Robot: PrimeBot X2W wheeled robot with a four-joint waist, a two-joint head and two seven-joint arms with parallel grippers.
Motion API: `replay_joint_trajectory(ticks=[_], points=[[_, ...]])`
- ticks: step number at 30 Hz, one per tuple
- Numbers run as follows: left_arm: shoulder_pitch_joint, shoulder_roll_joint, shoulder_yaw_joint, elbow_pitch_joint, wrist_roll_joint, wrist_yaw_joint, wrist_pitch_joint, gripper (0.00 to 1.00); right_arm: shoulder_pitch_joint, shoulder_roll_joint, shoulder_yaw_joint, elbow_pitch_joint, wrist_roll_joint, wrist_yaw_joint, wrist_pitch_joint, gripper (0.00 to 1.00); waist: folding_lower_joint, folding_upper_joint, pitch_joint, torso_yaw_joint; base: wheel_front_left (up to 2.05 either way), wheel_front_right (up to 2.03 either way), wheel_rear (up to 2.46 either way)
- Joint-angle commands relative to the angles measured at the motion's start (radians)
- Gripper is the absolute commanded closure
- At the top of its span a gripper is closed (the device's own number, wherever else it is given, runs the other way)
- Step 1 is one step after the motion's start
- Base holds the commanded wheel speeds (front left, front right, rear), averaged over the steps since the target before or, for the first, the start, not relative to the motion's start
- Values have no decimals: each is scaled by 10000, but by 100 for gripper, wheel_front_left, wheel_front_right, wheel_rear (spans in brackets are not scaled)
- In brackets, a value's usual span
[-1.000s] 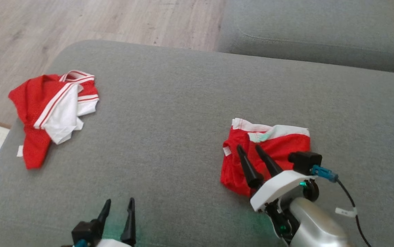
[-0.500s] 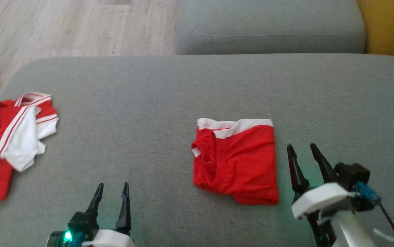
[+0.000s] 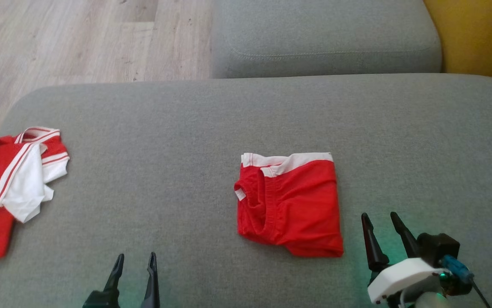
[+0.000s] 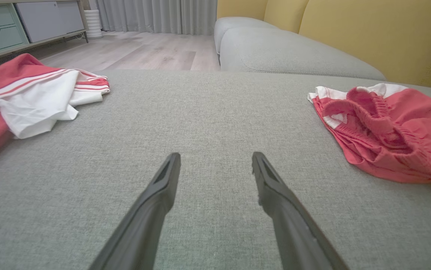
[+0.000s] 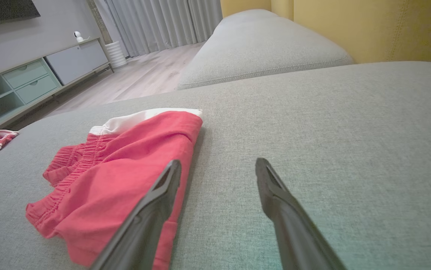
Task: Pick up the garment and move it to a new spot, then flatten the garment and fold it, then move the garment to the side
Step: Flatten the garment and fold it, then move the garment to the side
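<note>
Right end effector spread wide, empty, just beside the near-right corner of the folded red shorts, which lie mid sofa cushion, white band at far edge; left end effector, equally wide and empty, sits well apart, so right arm nearer.

Right gripper has withdrawn off the folded shorts.
</note>
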Motion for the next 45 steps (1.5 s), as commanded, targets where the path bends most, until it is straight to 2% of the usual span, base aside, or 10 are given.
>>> replay_joint_trajectory(ticks=[1,8,12,19,20,21,24,28,40,45], points=[[-404,9,211,-374,-3,37,-53,0,-382,-13,234,-261,34,-7,-135,0,1,0,71,88,0,0,0],[-599,9,-62,-294,-37,-73,-53,0,-1071,-13,709,294,454,-7,-135,0,1,0,377,399,0,0,0],[-758,9,-232,-144,-156,-117,-53,0,-2021,-13,1336,1586,691,-7,-135,0,1,0,672,721,0,0,0],[-1002,8,-318,-14,-164,-206,-53,0,-3277,-13,1187,3793,879,-7,-135,0,1,0,1047,1372,0,0,0],[-1003,8,-305,-12,-165,-208,-53,0,-3327,-13,1257,3945,958,-7,-135,25,1,0,1057,1395,0,0,0],[-1000,8,-292,-9,-168,-211,-53,0,-3360,-13,1307,4020,1076,-7,-135,100,1,0,1066,1402,0,0,0],[-920,8,-223,8,-166,-245,-53,0,-3369,-13,1322,3870,1242,-7,-135,100,1,0,1016,1200,0,0,0],[-797,8,-51,-103,-143,-259,-53,0,-3189,-13,1161,3351,1129,-7,-135,100,1,0,815,376,0,0,0],[-1237,8,-587,-629,-258,-382,-53,0,-2856,-12,2015,2405,991,-7,-135,100,1,0,911,-4009,0,0,0],[-1520,8,-952,-670,-321,-421,-53,0,-2754,-12,2195,2133,1090,-7,-135,100,1,0,1155,-5146,0,0,0]])
